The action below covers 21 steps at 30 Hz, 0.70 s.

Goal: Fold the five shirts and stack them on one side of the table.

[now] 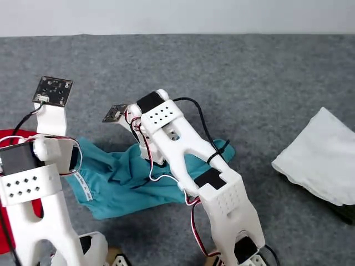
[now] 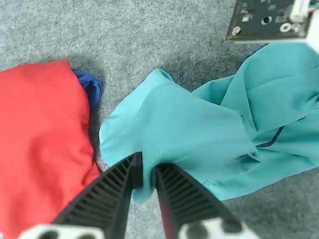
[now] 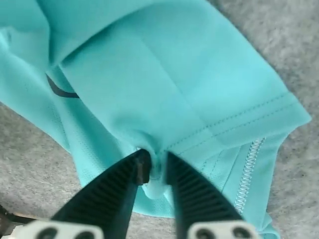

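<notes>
The teal shirt [image 1: 119, 185] lies crumpled and unfolded in the middle, the red shirt [image 2: 40, 144] flat just beside it, the folded white shirt [image 1: 321, 155] well apart.

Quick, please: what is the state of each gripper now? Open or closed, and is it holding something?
Left gripper: closed, jaws pinching an edge of the teal shirt.
Right gripper: closed, jaws pinching a fold of the same teal shirt.

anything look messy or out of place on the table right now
The teal shirt lies bunched mid-table, the left pincer and right pincer each shut on an edge. A blue cloth pokes out at the red shirt's edge. The folded white shirt sits at the opposite side from the red one, not stacked together.
</notes>
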Each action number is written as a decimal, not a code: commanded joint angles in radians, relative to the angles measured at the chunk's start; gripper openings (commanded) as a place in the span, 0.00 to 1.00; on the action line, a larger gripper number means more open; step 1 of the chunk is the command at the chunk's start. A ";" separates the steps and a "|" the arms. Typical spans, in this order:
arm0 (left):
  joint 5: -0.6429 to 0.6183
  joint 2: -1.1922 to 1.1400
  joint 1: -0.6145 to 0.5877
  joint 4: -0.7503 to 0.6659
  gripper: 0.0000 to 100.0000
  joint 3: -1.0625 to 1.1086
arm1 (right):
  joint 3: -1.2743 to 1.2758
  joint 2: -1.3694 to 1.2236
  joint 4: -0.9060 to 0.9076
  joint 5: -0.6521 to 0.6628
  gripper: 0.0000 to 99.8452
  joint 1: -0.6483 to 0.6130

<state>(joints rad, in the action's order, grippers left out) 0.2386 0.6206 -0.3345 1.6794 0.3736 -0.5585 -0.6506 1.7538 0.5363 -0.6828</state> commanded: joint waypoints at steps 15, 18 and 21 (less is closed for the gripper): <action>-0.005 0.000 0.006 -0.034 0.01 0.024 | 0.025 0.027 0.042 -0.069 0.20 -0.061; -0.003 0.005 0.006 -0.046 0.01 0.045 | 0.043 0.025 0.042 -0.069 0.20 -0.061; -0.003 0.005 0.006 -0.048 0.01 0.044 | 0.043 0.025 0.039 -0.066 0.16 -0.058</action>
<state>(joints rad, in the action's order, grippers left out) 0.2386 0.6206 -0.3345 1.6579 0.4196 -0.5094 -0.6521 1.7538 0.4764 -0.7365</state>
